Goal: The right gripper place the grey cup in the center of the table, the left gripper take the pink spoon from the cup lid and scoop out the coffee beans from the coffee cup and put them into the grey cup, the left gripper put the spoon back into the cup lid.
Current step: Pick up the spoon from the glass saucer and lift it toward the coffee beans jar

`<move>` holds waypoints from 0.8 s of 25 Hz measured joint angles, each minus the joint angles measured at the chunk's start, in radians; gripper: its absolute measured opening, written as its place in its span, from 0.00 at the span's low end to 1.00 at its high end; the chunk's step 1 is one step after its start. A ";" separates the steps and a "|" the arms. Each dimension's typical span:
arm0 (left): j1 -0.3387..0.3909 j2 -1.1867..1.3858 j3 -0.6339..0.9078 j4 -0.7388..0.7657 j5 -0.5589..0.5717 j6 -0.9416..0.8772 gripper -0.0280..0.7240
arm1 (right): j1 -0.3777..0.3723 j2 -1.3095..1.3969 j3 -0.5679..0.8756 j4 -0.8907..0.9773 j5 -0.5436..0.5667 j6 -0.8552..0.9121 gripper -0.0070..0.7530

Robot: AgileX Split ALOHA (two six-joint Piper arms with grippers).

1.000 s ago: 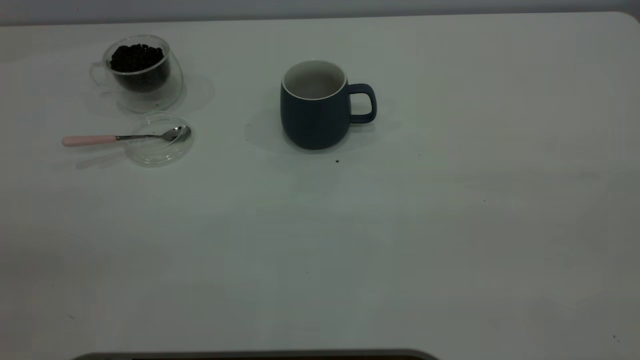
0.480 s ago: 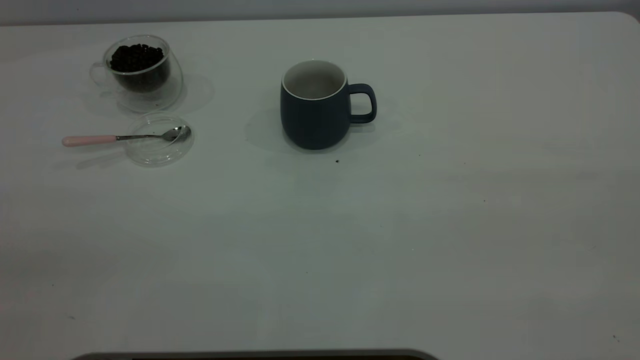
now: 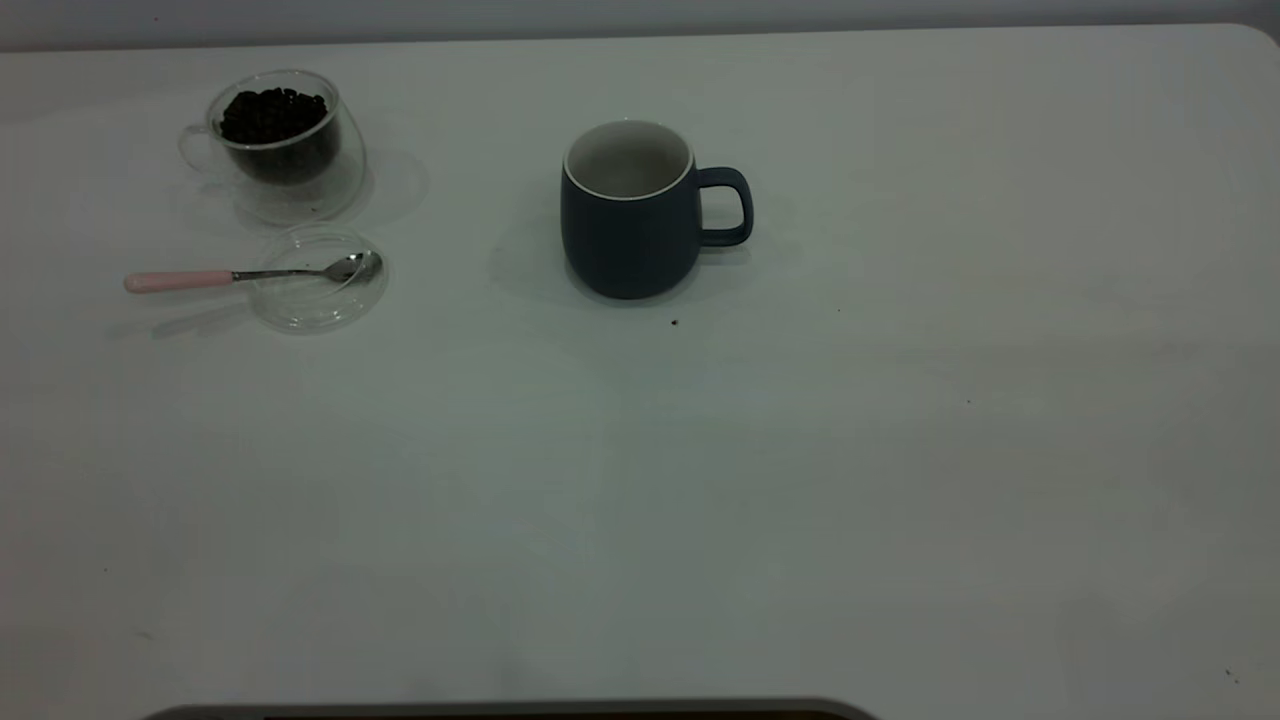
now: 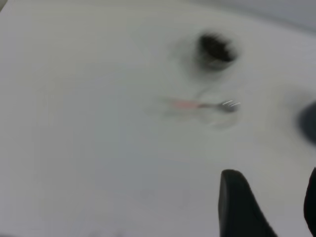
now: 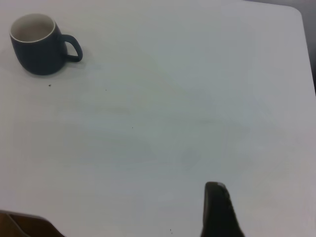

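The grey cup (image 3: 628,215) stands upright near the table's middle, its handle to the right; it also shows in the right wrist view (image 5: 35,44). The coffee cup (image 3: 280,140) holds coffee beans (image 3: 273,112) at the far left. The cup lid (image 3: 318,280) lies just in front of it. The pink spoon (image 3: 250,275) rests with its bowl in the lid and its handle pointing left. Neither gripper shows in the exterior view. My left gripper (image 4: 271,197) is open, above bare table, short of the spoon (image 4: 197,104). My right gripper (image 5: 269,202) shows one finger (image 5: 217,210), far from the cup.
The white table (image 3: 800,480) spreads wide in front and to the right of the cup, with a few dark specks (image 3: 674,322). Its rounded corner (image 3: 1262,35) is at the far right. A dark edge (image 3: 500,710) runs along the near side.
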 joint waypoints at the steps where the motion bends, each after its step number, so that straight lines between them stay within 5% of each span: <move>1: 0.000 0.068 -0.011 0.057 -0.012 -0.071 0.56 | 0.000 0.000 0.000 0.000 0.000 0.001 0.66; 6: 0.041 0.420 -0.064 0.435 -0.050 -0.456 0.54 | 0.000 0.000 0.000 0.000 0.000 0.001 0.66; 10: 0.088 0.672 -0.120 0.501 -0.113 -0.480 0.46 | 0.000 0.000 0.000 0.000 0.000 0.001 0.66; 15: 0.202 0.981 -0.257 0.315 -0.171 -0.253 0.37 | 0.000 0.000 0.000 0.000 0.000 0.002 0.66; 20: 0.377 1.272 -0.425 -0.144 -0.146 0.253 0.36 | 0.000 0.000 0.000 0.000 0.000 0.002 0.66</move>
